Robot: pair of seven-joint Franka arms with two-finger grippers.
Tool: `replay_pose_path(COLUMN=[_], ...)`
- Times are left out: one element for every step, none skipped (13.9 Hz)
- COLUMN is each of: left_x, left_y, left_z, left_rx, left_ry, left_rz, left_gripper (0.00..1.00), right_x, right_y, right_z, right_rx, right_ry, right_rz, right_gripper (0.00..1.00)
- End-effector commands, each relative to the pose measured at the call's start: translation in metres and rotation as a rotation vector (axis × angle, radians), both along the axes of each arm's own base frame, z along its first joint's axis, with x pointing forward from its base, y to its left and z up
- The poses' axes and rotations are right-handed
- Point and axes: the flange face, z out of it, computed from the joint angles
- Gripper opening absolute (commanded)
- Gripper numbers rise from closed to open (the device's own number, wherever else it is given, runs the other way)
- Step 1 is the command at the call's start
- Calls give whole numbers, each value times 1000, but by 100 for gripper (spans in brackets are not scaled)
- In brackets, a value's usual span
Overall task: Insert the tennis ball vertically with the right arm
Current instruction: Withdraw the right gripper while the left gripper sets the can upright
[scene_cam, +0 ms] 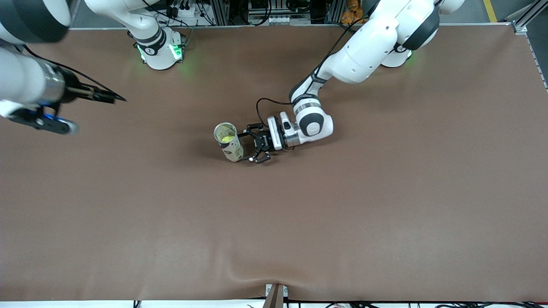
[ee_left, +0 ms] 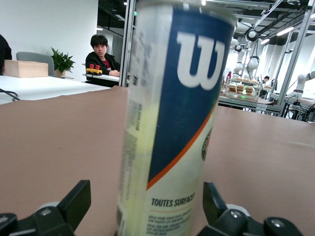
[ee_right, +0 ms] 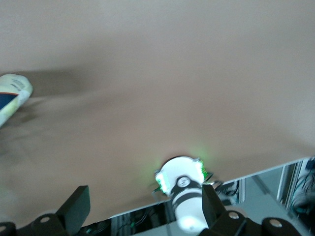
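Between left end effector [scene_cam: 253,143] fingers: can [scene_cam: 229,142]

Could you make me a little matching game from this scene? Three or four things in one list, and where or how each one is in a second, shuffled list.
Things:
1. yellow tennis ball
2. tall clear plastic ball can with the blue label
3. left gripper
4. right gripper

Places or states:
A. open, up over the table's end by the right arm
B. standing upright on the brown table
C. inside the can, seen through its open top
D. open, low at the table, fingers either side of the can and not closed on it

Pairs: 1-C, 2-B, 3-D, 4-A
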Motion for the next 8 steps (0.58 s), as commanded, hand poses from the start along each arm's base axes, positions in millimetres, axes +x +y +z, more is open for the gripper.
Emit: replay_pose_path(left_x=[-16, -16, -16, -17, -25, -26, -18, -10], left_y=[39, 47, 56, 66, 75, 80, 96, 113], left_z=[21, 26, 27, 30, 34, 42, 42, 40], left_rx=[53, 54, 55, 54, 52, 59, 76, 90], left_ry=[-138, -134, -111, -77, -20, -16, -20, -11], left_rz=[1, -10, -25, -30, -30, -53, -77, -92], left_gripper=[100, 100, 100, 100, 100, 100, 100, 100], right_x=[-40, -51, -64, -76, -82, -86, -90, -92], right_y=[-61, -85, -100, -110, -111, -110, -110, -109], right_z=[6, 7, 11, 15, 21, 26, 32, 37], right_rx=[52, 81, 100, 106, 104, 80, 64, 62], right_ry=[-87, -119, -159, -192, -207, -216, -231, -244], right_rz=[71, 93, 111, 107, 110, 120, 129, 134], right_gripper=[100, 100, 100, 100, 100, 100, 100, 100])
